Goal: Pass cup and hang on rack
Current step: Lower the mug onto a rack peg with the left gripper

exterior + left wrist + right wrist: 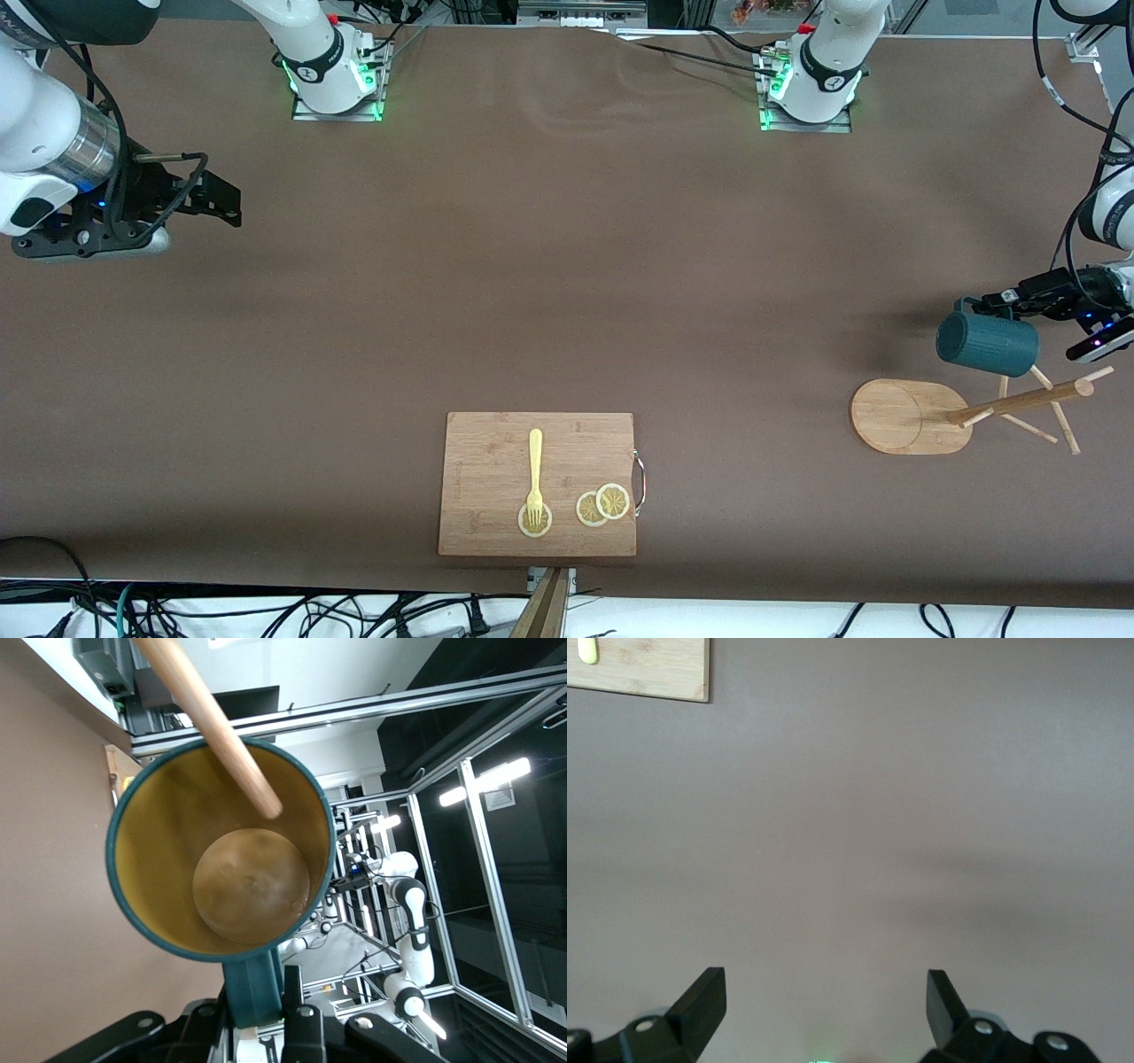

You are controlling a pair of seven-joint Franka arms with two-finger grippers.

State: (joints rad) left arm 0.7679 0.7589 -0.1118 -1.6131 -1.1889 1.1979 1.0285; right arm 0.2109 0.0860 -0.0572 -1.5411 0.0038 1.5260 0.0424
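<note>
Teal cup (988, 343), pinched by its handle in the left gripper (999, 306), hangs on its side over the wooden rack (974, 415), which stands upright on the table. A peg (213, 722) crosses the cup's mouth rather than its handle, so letting go could drop the cup or knock the rack. Right gripper (824, 1005) waits with jaws spread over bare table, empty.
</note>
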